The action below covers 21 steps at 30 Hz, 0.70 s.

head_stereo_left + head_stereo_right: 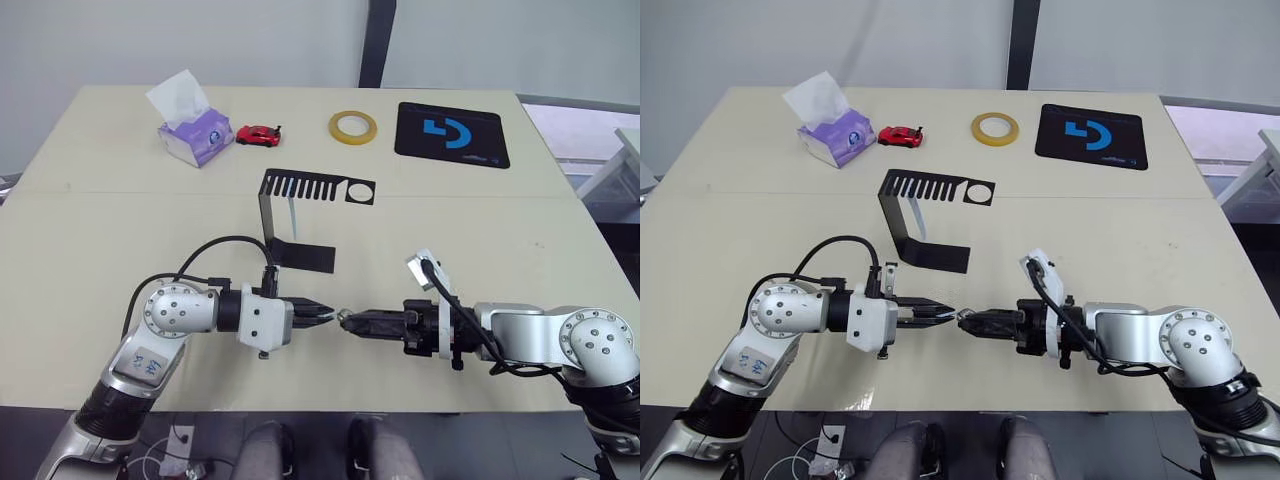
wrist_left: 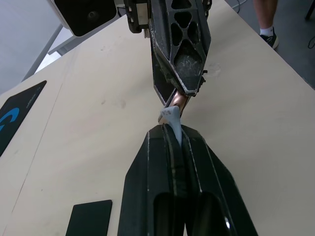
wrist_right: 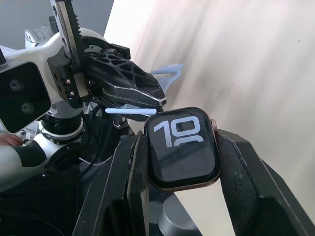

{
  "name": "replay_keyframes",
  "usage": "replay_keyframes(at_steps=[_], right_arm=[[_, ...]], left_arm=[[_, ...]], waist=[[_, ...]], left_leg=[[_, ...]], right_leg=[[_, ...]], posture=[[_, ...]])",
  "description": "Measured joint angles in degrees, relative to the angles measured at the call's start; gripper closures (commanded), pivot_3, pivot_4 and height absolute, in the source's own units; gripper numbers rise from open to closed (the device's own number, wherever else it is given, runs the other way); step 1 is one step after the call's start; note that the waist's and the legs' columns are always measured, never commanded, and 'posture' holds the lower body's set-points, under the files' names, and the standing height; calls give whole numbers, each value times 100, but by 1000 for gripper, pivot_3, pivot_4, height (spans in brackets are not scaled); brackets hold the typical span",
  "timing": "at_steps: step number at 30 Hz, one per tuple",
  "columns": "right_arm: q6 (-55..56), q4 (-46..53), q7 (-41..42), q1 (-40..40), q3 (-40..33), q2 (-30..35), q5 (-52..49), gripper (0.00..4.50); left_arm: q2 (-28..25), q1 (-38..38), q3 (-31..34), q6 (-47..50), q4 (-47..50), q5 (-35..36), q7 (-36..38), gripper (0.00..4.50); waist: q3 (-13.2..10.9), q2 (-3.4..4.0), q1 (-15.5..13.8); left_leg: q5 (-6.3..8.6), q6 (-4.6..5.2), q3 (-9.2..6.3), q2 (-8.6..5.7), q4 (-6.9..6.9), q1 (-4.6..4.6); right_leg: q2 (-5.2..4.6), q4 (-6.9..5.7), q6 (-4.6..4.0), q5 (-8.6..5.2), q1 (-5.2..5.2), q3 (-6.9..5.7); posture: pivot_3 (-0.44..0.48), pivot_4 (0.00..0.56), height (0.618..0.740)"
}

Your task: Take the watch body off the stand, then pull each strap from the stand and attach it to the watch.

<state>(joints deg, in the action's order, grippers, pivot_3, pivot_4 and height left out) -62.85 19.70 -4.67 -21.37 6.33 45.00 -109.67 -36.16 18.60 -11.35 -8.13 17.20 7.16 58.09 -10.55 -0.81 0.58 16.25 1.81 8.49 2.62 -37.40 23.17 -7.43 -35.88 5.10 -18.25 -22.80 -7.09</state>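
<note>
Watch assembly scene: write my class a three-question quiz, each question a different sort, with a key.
1. True or false: the watch body is still on the stand.
2. Which gripper holds a strap? A left, B right, C neither.
3. Fill in: the tape roll lies between the toy car and the ____.

Key:
1. False: the right gripper grips it.
2. A: the left gripper pinches the strap, its end at the watch's edge.
3. Mousepad.
</note>
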Motion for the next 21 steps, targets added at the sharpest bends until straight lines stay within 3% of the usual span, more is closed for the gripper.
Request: replay_keyframes(at_steps=[21], right_arm=[[53, -6, -1, 146, 0, 49, -1, 2920]], left_arm=[[-14, -17, 0, -2, 4, 35, 33, 4500]], waist=[[0, 0, -52]], left_leg=[[1, 2, 0, 0, -5, 1]], right_leg=[[0, -1, 1, 1, 1, 0]], posture=[[0, 150, 740]])
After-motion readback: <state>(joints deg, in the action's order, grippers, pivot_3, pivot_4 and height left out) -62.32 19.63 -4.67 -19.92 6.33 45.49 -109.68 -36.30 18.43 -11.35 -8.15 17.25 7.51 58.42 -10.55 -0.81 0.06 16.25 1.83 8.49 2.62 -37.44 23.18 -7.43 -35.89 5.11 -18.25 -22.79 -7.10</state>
